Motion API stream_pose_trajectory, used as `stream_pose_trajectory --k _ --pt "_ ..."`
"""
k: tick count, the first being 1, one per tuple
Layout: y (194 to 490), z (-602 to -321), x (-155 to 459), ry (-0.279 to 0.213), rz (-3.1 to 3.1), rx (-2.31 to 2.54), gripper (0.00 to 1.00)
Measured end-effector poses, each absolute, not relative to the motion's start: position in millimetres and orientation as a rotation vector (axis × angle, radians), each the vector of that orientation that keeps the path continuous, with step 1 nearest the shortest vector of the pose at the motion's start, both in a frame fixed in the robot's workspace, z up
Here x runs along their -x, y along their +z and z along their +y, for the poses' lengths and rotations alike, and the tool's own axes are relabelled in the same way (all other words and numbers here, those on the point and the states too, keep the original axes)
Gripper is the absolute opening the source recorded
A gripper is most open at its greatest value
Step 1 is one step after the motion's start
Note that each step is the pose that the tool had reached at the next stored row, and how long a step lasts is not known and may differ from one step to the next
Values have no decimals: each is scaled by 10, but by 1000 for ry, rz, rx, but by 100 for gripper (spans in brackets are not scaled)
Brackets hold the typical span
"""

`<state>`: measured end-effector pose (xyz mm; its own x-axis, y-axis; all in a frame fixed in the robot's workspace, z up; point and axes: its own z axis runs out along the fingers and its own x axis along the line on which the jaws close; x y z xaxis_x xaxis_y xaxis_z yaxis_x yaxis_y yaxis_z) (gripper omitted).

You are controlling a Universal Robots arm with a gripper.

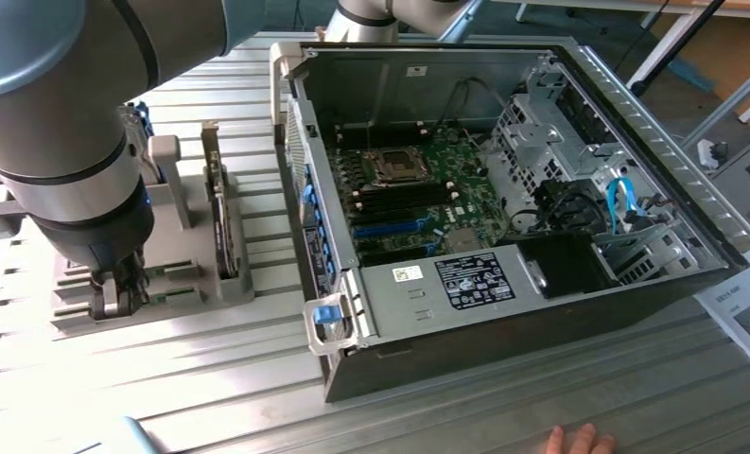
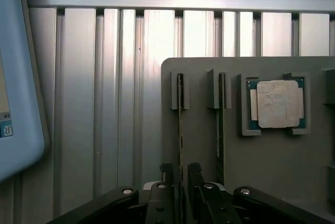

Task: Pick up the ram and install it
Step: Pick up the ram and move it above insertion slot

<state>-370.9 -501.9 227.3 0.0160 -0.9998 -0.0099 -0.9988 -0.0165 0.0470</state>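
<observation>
Two rams stand on edge in slots of a grey holder [image 2: 261, 166]. The nearer ram [image 2: 181, 114] runs as a thin dark-green strip down between my fingers. My gripper [image 2: 181, 176] straddles its lower end, one finger [image 2: 167, 179] on each side with a small gap, open. The second ram [image 2: 220, 124] stands in the neighbouring slot. In the exterior view my gripper [image 1: 116, 295] hangs low over the holder [image 1: 185, 279], at the exterior view's left. The open computer case [image 1: 501, 218] shows its green motherboard [image 1: 419, 189].
A square silver processor chip [image 2: 276, 103] lies in a pocket of the holder beside the rams. A light blue rounded object [image 2: 15, 77] sits on the ribbed metal table [image 2: 104, 103]. A person's hand [image 1: 583, 441] rests at the table's near edge.
</observation>
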Motion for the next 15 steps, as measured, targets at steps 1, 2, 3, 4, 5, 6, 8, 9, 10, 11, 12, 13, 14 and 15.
stream_pose_trajectory --k 1,2,3,4,5,6,8,9,10,11,12,13,14,15 --pt "2269 -5020 3709 -62 -2184 -2220 25" --pt "2261 -5020 3708 -61 -2184 -2220 25" --pt "2256 -5020 3708 -61 -2183 -2220 25" --pt "2254 -5020 3709 -60 -2183 -2220 25" --pt "2253 -5019 3709 -60 -2183 -2220 25" --pt "2253 -5020 3709 -60 -2183 -2220 25" --pt "2252 -5019 3709 -60 -2183 -2221 25" --pt "2252 -5020 3709 -59 -2183 -2220 25" --pt "2251 -5019 3709 -57 -2183 -2220 25" --pt "2251 -5020 3709 -54 -2182 -2220 25" --pt "2250 -5020 3709 -51 -2182 -2219 25" --pt "2249 -5019 3709 -48 -2181 -2218 25" --pt "2250 -5019 3708 -45 -2180 -2217 25" --pt "2251 -5020 3709 -44 -2179 -2217 25"
